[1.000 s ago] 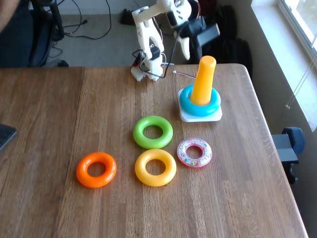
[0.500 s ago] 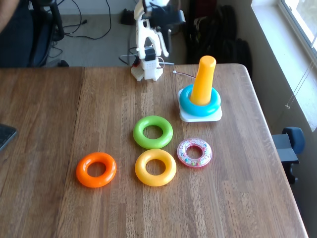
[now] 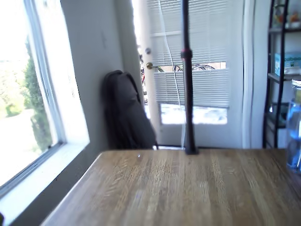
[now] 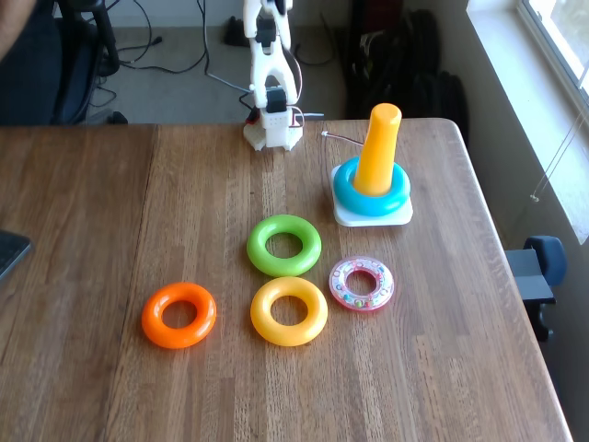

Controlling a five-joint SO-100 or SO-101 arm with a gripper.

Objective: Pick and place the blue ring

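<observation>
The blue ring (image 4: 346, 195) lies around the foot of the yellow-orange peg (image 4: 377, 147), resting on the peg's white base (image 4: 342, 218) at the table's back right in the fixed view. The white arm (image 4: 265, 64) stands folded upright over its base at the table's back edge, and its upper part runs out of the top of the picture. The wrist view looks level across the bare wooden tabletop (image 3: 188, 188) toward a window and a door.
In the fixed view a green ring (image 4: 260, 259), a yellow ring (image 4: 317, 316) and an orange ring (image 4: 153, 324) lie mid-table, with a small clear pink ring (image 4: 354, 300) at their right. A dark flat object (image 4: 9, 250) pokes in at the left edge. A black pole (image 3: 186, 80) stands beyond the table.
The arm has swung from reaching right near the peg back to upright over its base, and its gripper end has risen out of the top of the fixed view. The rings have not moved.
</observation>
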